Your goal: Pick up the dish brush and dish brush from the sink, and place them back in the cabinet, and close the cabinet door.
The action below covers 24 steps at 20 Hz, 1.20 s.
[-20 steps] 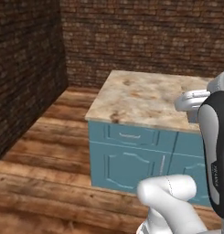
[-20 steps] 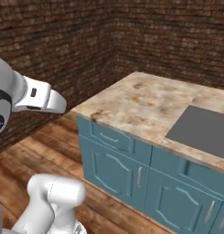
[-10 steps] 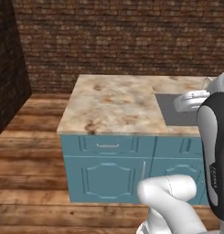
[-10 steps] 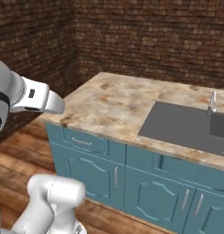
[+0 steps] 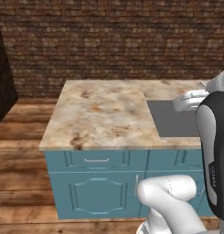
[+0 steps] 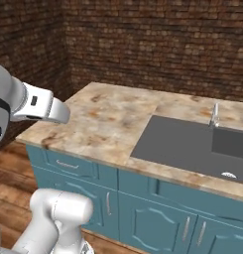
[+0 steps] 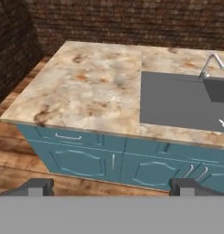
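The sink (image 7: 177, 103) is a wide dark grey basin set in the right part of the marbled countertop, also seen as the sink (image 6: 187, 144) and the sink (image 5: 173, 119). A small grey faucet (image 7: 209, 64) stands at its far side, and a small white thing, likely part of a dish brush, shows near its front edge. My gripper (image 7: 112, 187) is open, its two dark fingertips (image 7: 35, 186) far apart, and it hangs well in front of the counter, above the floor. The rest of the dish brushes, the cabinet and the cabinet door are out of view.
The beige marbled countertop (image 5: 104, 112) tops low teal cupboards (image 7: 77, 160) with drawers and silver handles. Wooden floor (image 5: 17, 183) surrounds the island. A brick wall (image 6: 157, 44) runs behind it. My white arm (image 6: 38, 103) crosses the left of the right base view.
The whole picture has shifted, so the base has moved: the counter now lies more squarely ahead and the sink has come further into view. The gripper has stayed open.
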Motion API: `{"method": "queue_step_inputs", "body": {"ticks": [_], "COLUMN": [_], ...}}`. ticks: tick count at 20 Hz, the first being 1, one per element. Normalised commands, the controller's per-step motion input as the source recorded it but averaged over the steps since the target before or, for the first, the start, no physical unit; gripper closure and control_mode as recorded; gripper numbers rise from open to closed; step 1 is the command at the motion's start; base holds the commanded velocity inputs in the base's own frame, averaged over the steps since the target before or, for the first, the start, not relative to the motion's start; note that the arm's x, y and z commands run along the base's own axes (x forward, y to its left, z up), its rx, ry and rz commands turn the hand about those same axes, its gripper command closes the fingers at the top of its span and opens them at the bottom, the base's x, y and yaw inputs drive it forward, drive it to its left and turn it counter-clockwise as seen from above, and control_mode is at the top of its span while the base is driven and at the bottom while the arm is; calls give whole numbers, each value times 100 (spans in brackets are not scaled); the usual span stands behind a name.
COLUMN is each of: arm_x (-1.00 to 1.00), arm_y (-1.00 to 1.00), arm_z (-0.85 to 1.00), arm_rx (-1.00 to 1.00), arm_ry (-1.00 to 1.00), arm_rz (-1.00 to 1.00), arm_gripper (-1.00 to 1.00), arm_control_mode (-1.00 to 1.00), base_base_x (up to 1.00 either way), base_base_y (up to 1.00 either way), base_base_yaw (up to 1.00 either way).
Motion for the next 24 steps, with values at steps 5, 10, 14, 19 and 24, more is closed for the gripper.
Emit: {"method": "queue_step_inputs", "body": {"ticks": [5,10,14,19,24], "arm_x": [0,0,0,0,0], "arm_y": [0,0,0,0,0], "arm_z": [0,0,0,0,0], "arm_rx": [0,0,0,0,0], "arm_ry": [0,0,0,0,0], "arm_rz": [0,0,0,0,0], "arm_gripper": [-100,-100,-100,-100,-100], "arm_control_mode": [100,100,100,100,100], "base_base_x": [32,11,9,13,32], "base_base_y": [-55,-66,-61,-59,-42], "base_base_yaw": [-7,-19,-28,-25,-9]}}
